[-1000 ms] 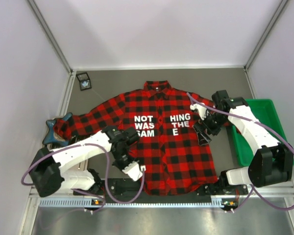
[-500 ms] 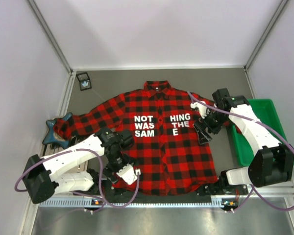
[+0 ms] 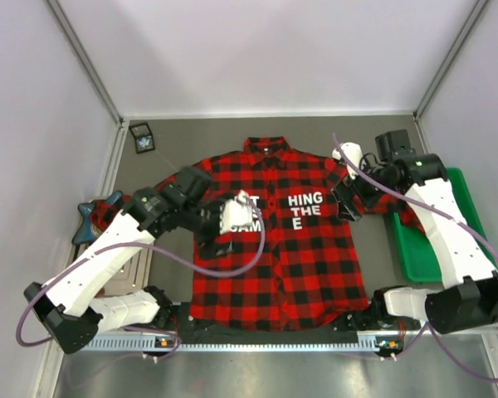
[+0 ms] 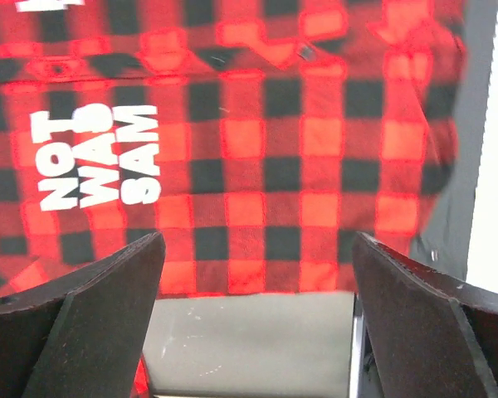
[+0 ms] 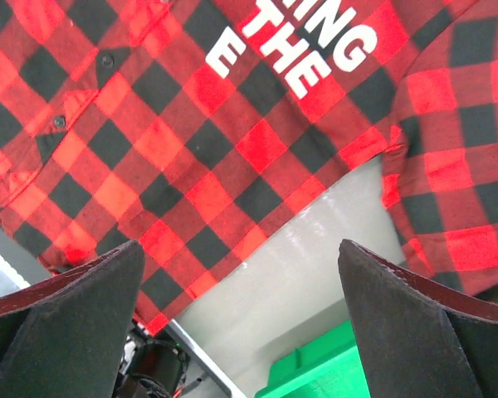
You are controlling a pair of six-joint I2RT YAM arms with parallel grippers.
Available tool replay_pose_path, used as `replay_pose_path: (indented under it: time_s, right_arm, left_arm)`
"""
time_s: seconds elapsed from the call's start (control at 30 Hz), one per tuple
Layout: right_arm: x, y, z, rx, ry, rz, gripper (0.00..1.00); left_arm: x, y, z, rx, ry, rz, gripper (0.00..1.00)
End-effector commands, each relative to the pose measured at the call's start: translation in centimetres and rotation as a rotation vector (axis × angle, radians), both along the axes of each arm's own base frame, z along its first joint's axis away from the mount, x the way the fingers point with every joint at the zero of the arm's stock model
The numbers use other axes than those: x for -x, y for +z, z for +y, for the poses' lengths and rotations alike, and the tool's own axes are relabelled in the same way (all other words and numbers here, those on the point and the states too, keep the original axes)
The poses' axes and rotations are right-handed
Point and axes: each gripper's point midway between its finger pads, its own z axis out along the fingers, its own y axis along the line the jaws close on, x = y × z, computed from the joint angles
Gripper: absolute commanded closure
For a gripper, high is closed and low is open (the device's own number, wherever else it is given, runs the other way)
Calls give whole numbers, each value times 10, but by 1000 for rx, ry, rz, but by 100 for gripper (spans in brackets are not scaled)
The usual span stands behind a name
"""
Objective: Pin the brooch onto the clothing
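Left tool (image 4: 256, 247), jaws spread, above shirt (image 3: 303, 249) | brooch (image 3: 142, 142) well apart

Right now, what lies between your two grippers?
Between the left gripper and the right gripper lies the chest of the plaid shirt: its button placket and HING THE E lettering. The top view shows it.

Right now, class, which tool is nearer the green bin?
Right. The right tool hovers over the shirt's edge, just beside the green bin; the left tool is far across, over the shirt's opposite side.
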Motion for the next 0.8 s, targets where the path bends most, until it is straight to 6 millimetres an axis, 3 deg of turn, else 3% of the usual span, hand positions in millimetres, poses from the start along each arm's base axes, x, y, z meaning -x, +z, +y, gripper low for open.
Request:
replay_pose_path:
  time_s: [0.0,0.07,0.1,0.13,0.2,0.37,0.5,0.57,0.6,0.63,0.67,0.77]
  right_arm:
    - [-6,62,4,-76,-31,-221,1]
    - [-17,80,-1,-77,-106,-307,1]
    - [-18,89,-3,-80,-120,-342,1]
    - [-16,99,-4,-90,-120,-383,1]
    - [-19,113,-3,-117,-141,-442,1]
    - [-31,128,-9,-100,-188,-495,1]
    - [-37,103,-18,-13,-217,-372,1]
    - [-38,94,-22,20,-216,-340,1]
    - [-41,88,-21,30,-212,-315,1]
    - [-39,82,-22,41,-211,-283,1]
    - [-41,84,-21,41,-211,-276,1]
    - [-46,72,-19,54,-196,-215,1]
  left_arm:
    - [-67,80,-20,310,475,9,1]
    - [-81,102,-19,393,602,63,1]
    - [-101,114,-8,455,670,49,1]
    - [-107,125,-4,505,710,46,1]
    - [-129,131,8,571,895,76,1]
    - [-171,133,28,590,1071,-15,1]
    - [-216,110,60,562,1198,47,1]
    - [-234,111,72,596,1225,83,1]
    - [-252,97,93,585,1291,112,1]
    - [-263,97,104,606,1344,125,1]
    - [-278,93,129,621,1416,112,1]
    - [-308,69,167,620,1560,106,5]
